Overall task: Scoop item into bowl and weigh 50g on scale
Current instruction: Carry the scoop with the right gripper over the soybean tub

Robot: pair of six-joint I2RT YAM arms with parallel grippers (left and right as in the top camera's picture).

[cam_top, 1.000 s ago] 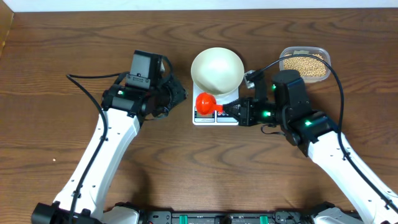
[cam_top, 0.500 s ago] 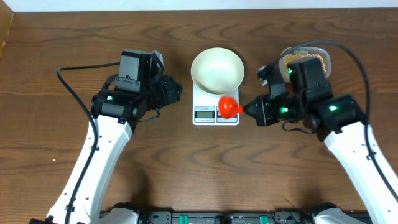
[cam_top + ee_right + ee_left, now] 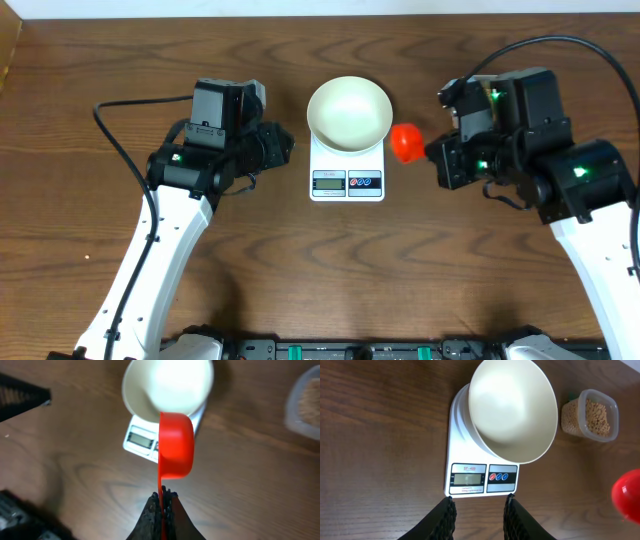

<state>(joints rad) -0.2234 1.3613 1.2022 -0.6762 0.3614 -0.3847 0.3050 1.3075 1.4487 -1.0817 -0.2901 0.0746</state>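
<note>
Right tool (image 3: 161, 497), clamped on the scoop (image 3: 405, 142) handle, has swung off the scale (image 3: 347, 183) to 3 o'clock of its empty bowl (image 3: 348, 113), likely heading for beans (image 3: 596, 415) in the tub (image 3: 615, 410); left tool (image 3: 479, 510) hangs apart, empty

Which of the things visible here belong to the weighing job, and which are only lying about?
Belong to the job: bowl, scale, beans in the clear tub, red scoop held in the right gripper.
Only lying about: no loose object visible, just the arms' black cables.
</note>
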